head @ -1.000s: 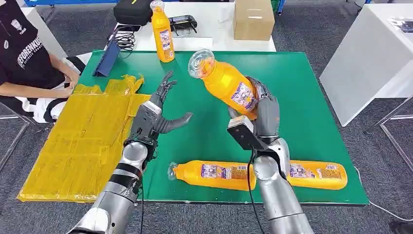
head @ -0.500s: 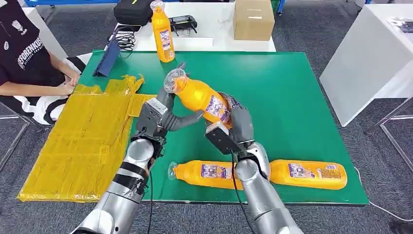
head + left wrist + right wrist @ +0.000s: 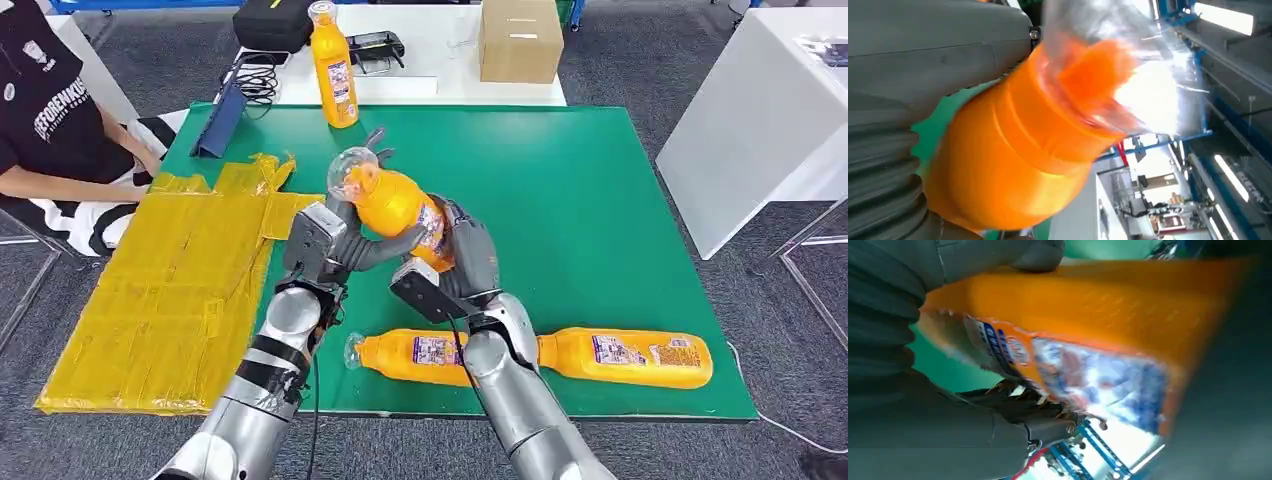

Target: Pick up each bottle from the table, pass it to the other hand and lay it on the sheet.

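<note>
An orange juice bottle point(image 3: 395, 205) with a clear cap hangs tilted above the green mat point(image 3: 600, 200), cap toward the far left. My right hand point(image 3: 468, 255) grips its labelled lower half. My left hand point(image 3: 335, 235) is against its upper half, thumb under the body and fingers stretched up behind the neck, not closed. The left wrist view has the bottle point(image 3: 1013, 160) right at the palm point(image 3: 923, 60). In the right wrist view the label point(image 3: 1088, 370) lies across my fingers point(image 3: 1013, 415). The yellow sheet point(image 3: 170, 290) lies left of the mat.
Two more bottles point(image 3: 430, 357) point(image 3: 630, 357) lie along the mat's front edge, one partly behind my right forearm. Another bottle point(image 3: 335, 65) stands upright at the back. A person point(image 3: 60, 120) sits by the sheet's far left. A cardboard box point(image 3: 520, 40) and a white table point(image 3: 760, 120) stand beyond.
My right hand has carried the bottle left and lower, from the mat's middle to my left hand. The left hand's thumb now sits under the bottle.
</note>
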Motion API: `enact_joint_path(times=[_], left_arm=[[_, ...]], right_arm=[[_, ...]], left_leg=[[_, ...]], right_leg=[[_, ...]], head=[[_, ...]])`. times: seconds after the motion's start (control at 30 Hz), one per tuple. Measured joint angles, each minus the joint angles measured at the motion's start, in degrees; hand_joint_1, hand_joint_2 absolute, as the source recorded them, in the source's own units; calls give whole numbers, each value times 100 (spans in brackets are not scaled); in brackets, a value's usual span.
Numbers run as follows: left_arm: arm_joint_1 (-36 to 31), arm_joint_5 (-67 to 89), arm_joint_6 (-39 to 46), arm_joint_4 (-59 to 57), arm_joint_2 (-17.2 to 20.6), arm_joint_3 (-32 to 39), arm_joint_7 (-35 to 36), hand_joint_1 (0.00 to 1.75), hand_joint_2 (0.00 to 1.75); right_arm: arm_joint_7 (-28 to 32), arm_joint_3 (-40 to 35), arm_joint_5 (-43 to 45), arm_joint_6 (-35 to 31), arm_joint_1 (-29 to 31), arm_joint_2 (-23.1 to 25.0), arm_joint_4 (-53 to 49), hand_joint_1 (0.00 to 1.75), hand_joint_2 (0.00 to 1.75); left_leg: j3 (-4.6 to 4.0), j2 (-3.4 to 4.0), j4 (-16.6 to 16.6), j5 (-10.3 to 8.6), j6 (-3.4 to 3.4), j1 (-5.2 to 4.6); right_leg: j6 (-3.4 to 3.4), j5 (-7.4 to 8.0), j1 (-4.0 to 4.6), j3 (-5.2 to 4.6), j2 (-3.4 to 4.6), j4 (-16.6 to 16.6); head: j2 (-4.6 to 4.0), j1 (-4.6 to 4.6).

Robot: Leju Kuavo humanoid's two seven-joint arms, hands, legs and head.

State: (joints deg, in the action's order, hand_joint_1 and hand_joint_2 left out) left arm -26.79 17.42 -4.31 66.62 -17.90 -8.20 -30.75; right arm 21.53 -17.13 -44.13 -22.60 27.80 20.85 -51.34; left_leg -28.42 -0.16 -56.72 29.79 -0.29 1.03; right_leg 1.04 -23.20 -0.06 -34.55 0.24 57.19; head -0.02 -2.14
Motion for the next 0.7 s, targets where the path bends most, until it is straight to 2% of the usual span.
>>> enact_joint_path(times=[0.27, 0.3, 0.37, 0.47, 0.5, 0.7], left_arm=[[3, 20, 2, -273, -31, -155, 7, 0, 175], [3, 20, 2, -286, -31, -155, 7, 5, 175], [2, 20, 6, -304, -31, -158, 7, 52, 175], [2, 22, 37, -330, -31, -160, 5, 52, 175], [2, 20, 57, -332, -31, -160, 5, 175, 175], [2, 15, 77, -346, -31, -160, -2, 175, 175]], right_arm=[[-74, -525, 109, -20, -112, 37, -422, 175, 175], [-74, -540, 109, -20, -121, 37, -442, 175, 175], [-72, -551, 111, -20, -144, 37, -485, 175, 175], [-92, -613, 118, -20, -179, 31, -562, 175, 175], [-107, -626, 122, -22, -180, 26, -577, 175, 175], [-125, -634, 127, -22, -181, 24, -604, 175, 175]], left_leg=[[-1, 0, 0, 0, 0, -1], [-1, 0, 0, 0, 0, -1], [-1, 0, 0, 0, 0, -1], [-1, 0, 0, 0, 0, -1], [-1, 0, 0, 0, 0, -1], [-1, 0, 0, 0, 0, -1]], right_leg=[[0, 0, 0, 0, 0, 0], [0, 0, 0, 0, 0, 0], [0, 0, -1, 0, 0, 0], [0, 0, 0, 0, 0, 0], [0, 0, 0, 0, 0, 0], [0, 0, 0, 0, 0, 0]], head=[[0, 7], [0, 0], [0, 4], [0, 4], [0, 2], [0, 2]])
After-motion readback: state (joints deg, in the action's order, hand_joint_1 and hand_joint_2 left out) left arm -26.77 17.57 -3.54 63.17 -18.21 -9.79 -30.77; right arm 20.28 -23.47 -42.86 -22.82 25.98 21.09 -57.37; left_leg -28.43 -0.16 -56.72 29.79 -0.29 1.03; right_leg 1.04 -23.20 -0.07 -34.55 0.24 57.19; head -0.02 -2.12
